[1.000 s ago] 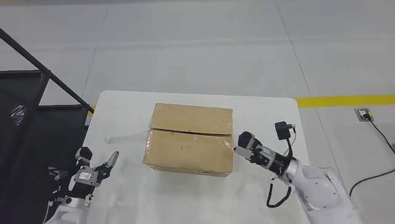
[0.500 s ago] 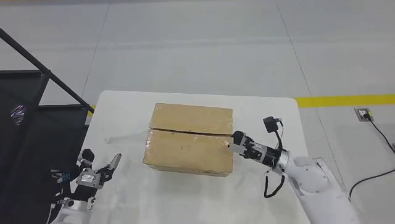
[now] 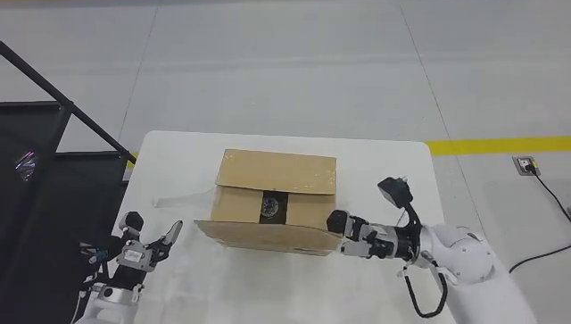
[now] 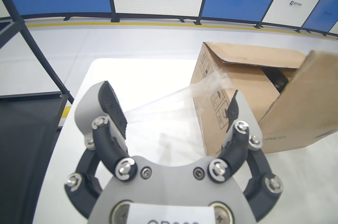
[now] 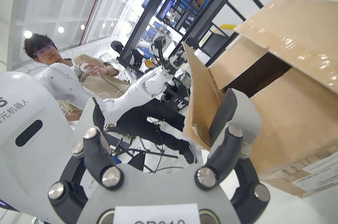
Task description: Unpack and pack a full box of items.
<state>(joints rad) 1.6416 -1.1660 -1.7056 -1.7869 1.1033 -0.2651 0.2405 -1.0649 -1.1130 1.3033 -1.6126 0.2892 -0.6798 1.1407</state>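
A brown cardboard box (image 3: 277, 174) stands in the middle of the white table. Its near flap (image 3: 263, 232) is lifted and tilts outward toward the front, showing a dark item (image 3: 272, 206) inside. My right gripper (image 3: 335, 226) is open at the flap's right end. In the right wrist view the flap's edge (image 5: 200, 93) stands between the fingers of the right gripper (image 5: 161, 99), against one pad. My left gripper (image 3: 154, 226) is open and empty over the table, left of the box. In its wrist view the left gripper (image 4: 170, 93) faces the box (image 4: 237, 82).
A strip of clear tape (image 4: 163, 103) trails from the box's left side onto the table (image 3: 178, 154). A black frame (image 3: 36, 83) and a dark surface (image 3: 36, 217) lie beyond the table's left edge. Bare table lies left and right of the box.
The near flap has swung up and outward from flat, uncovering the dark item. The right gripper moved from the top seam toward the box's near right corner. The left gripper shifted slightly.
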